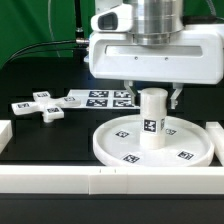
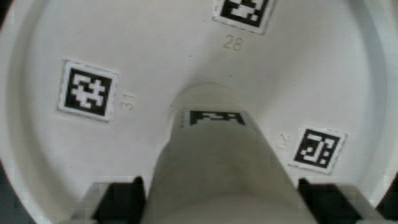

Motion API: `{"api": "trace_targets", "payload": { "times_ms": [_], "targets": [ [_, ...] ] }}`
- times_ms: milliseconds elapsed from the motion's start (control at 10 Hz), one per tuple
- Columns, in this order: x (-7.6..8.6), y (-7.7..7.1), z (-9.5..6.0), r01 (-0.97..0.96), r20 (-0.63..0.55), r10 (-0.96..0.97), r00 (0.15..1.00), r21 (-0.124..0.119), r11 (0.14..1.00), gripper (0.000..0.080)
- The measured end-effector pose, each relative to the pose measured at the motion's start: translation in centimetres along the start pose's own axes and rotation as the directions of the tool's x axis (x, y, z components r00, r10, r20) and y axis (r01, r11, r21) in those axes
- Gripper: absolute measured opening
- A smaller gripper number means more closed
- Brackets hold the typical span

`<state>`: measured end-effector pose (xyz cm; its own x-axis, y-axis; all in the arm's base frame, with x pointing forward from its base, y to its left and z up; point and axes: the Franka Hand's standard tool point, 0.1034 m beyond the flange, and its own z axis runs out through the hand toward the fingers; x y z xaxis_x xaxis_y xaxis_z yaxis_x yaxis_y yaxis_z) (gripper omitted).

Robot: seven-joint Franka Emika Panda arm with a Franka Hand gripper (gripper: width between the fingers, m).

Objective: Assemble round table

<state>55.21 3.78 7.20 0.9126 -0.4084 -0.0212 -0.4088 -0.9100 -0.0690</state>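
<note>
Your gripper (image 1: 154,97) was closed on the leg (image 1: 152,125), which stood upright on the disc (image 1: 110,141); the foot (image 1: 40,106) lay apart at the exterior view's left

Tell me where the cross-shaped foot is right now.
The cross-shaped foot lies on the table at the exterior view's left, beside the marker board, apart from the round disc.

The leg (image 1: 152,120) stands upright on the disc (image 1: 106,150), seemingly centred; the foot (image 1: 40,106) lies at the exterior view's left.
</note>
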Motion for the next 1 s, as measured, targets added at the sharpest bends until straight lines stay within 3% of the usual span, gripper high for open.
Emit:
{"api": "trace_targets", "payload": {
  "times_ms": [100,500,600,800,1000],
  "targets": [
    [-0.3,0.1,0.0,-0.178,0.0,0.178,0.984,0.025,0.984,0.0409],
    [-0.5,-0.2,0.0,-0.547,0.034,0.546,0.837,0.045,0.836,0.0409],
    [-0.5,-0.2,0.0,-0.538,0.035,0.537,0.843,0.046,0.842,0.0409],
    [-0.2,-0.7,-0.3,-0.476,0.03,0.475,0.879,0.049,0.878,0.0613],
    [0.0,-1.1,-0.6,-0.36,0.031,0.358,0.933,0.052,0.932,0.064]
  ]
}}
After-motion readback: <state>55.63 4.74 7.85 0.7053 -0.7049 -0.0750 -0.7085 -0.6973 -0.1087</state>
